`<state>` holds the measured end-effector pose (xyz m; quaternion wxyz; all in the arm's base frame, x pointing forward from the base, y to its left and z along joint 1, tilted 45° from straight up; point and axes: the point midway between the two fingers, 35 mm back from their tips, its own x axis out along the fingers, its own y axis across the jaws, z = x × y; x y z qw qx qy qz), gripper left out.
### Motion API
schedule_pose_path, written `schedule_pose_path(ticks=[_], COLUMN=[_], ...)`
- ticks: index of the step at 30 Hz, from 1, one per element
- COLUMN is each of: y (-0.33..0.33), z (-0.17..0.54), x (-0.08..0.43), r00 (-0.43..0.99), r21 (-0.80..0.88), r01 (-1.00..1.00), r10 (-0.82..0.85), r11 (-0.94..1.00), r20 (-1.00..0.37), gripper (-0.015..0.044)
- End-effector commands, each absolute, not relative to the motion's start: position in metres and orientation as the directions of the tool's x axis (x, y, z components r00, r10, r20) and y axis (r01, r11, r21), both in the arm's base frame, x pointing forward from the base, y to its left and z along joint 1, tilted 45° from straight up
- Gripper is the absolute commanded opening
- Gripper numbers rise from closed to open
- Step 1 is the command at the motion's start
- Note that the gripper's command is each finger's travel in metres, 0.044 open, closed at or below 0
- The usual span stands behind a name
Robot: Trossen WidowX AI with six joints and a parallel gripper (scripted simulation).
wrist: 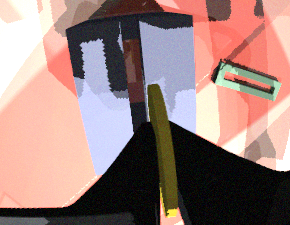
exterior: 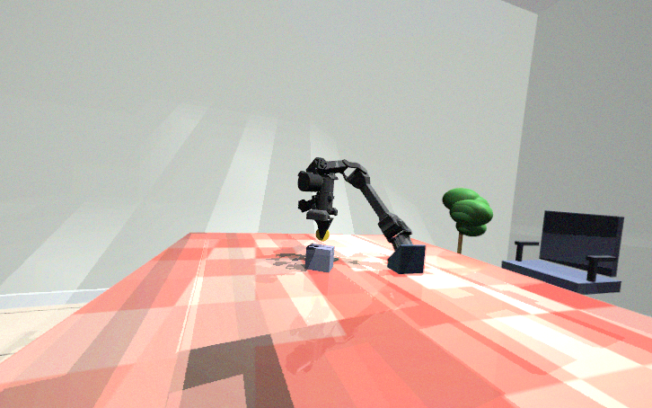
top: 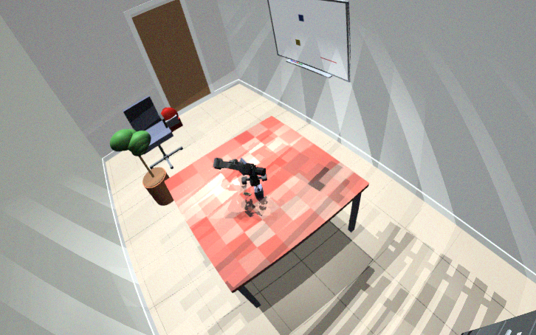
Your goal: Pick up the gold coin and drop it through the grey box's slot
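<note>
The gripper [exterior: 322, 228] [wrist: 156, 125] is shut on the gold coin [exterior: 326, 235] [wrist: 163, 149], which is held on edge and sticks out past the fingertips. The grey box [top: 258, 191] [exterior: 320, 259] [wrist: 177, 109] stands below, with a visible gap under the coin in the exterior view. In the wrist view the coin overlaps the lid just right of the slot [wrist: 132, 71], and its edge runs nearly along the slot's direction. The holder [wrist: 245, 90] lies right of the box in the wrist view, looks light green there and holds no coin.
The arm's base [exterior: 409, 259] stands on the red checked table [top: 261, 235] [exterior: 131, 323], right of the box in the exterior view. A potted plant [top: 161, 189] and a chair [top: 155, 135] stand on the floor beyond the table. Patchy shadows and glare cross the tabletop.
</note>
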<state>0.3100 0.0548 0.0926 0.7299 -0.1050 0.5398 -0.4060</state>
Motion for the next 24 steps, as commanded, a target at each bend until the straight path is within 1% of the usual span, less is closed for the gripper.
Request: schedule_pose_path(ticks=[1, 24], y=[0.059, 0.056], z=[0.0924, 0.089], x=[0.3127, 0.3133], r00=[0.089, 0.087], r21=[-0.586, -0.592], r01=[0.487, 0.484], r10=[-0.705, -0.709], r11=[0.647, 0.644], r20=[-0.704, -0.7], gripper=[0.0, 0.0])
